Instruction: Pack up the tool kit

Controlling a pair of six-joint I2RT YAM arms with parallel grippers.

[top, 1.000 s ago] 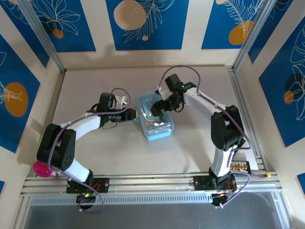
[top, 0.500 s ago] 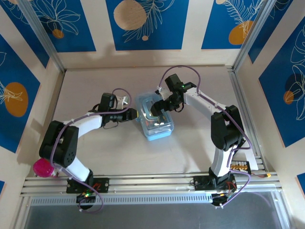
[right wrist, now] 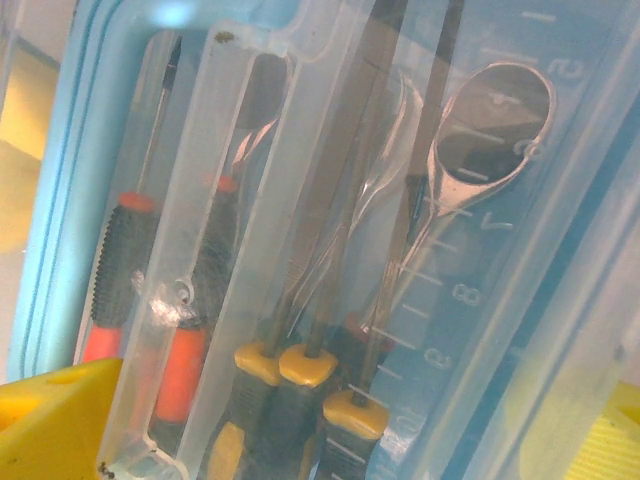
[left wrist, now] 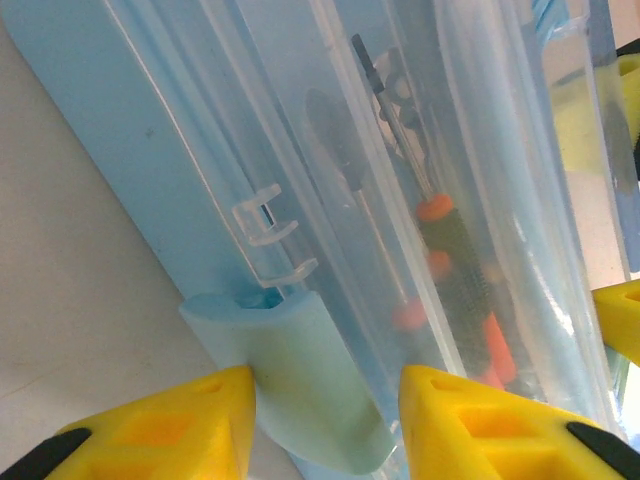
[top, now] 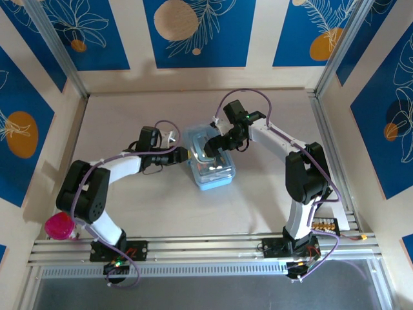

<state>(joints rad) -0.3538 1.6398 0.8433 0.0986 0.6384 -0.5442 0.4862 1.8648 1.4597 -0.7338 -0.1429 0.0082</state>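
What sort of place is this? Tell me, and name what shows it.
Likely a robot test cell: two arms bolted to a metal rail at the edge of the table, printed panels walling it in, and one blue tool case between them.

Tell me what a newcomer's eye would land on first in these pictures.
The light-blue tool case sits in the middle of the table with both arms meeting at it. The left gripper is at its left side, and the right gripper is open above its clear lid. Through the lid, orange-and-black screwdrivers lie side by side. A bright pink cup stands at the near left corner.
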